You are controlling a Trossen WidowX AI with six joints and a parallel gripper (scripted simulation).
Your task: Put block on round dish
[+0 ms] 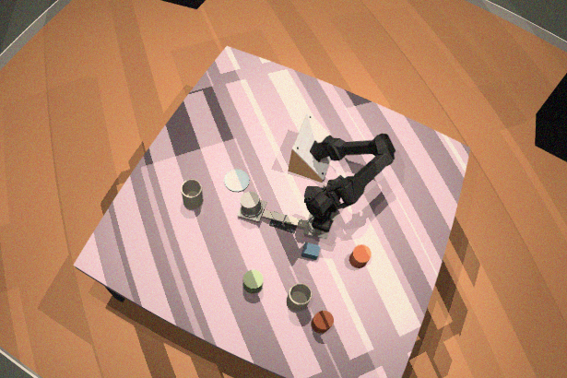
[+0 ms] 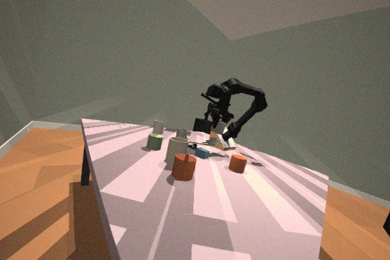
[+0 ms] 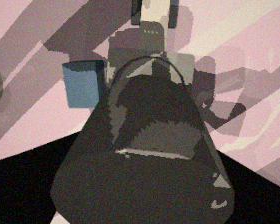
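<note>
My gripper (image 1: 322,224) (image 2: 215,124) is shut on an upside-down grey cup (image 2: 221,127) (image 3: 141,180), held above the near-arm end of the balance (image 1: 273,217) (image 3: 155,10). In the exterior view a gap shows between this cup and the end plate. A small grey shape (image 2: 213,139) shows on that plate; whether it is the block is not certain. The other upside-down cup (image 1: 251,203) (image 2: 181,132) stands on the far end plate. The pale round dish (image 1: 237,180) lies beside that end, with no cup above it.
A blue block (image 1: 311,251) (image 2: 202,153) (image 3: 82,85) lies beside the balance. Two open-topped cups (image 1: 192,195) (image 1: 300,296), a green cylinder (image 1: 253,280) (image 2: 155,141), an orange cylinder (image 1: 360,254) (image 2: 238,163) and a red-brown one (image 1: 323,321) (image 2: 184,167) stand around. A white-topped wedge (image 1: 305,134) is at the arm's base.
</note>
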